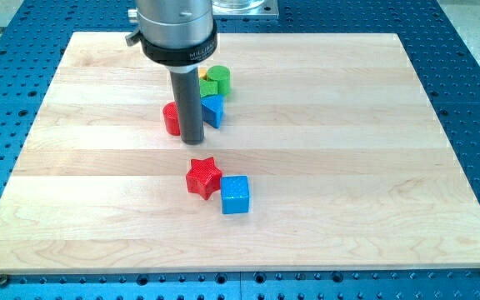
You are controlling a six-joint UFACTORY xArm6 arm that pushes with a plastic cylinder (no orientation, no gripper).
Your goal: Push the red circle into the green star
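Note:
My tip (192, 142) rests on the board just to the right of the red circle (171, 118), touching or nearly touching it. The rod hides the circle's right side. A green block (218, 81) lies above and to the right of the tip, behind the rod; its top looks rounded and I cannot tell its full shape. A blue block (213, 110) sits between the green block and the tip, right beside the rod. A sliver of a yellow block (202, 73) shows at the green block's upper left.
A red star (203, 177) lies below the tip, with a blue cube (235, 194) touching its lower right. The wooden board (348, 167) sits on a blue perforated table (473, 58).

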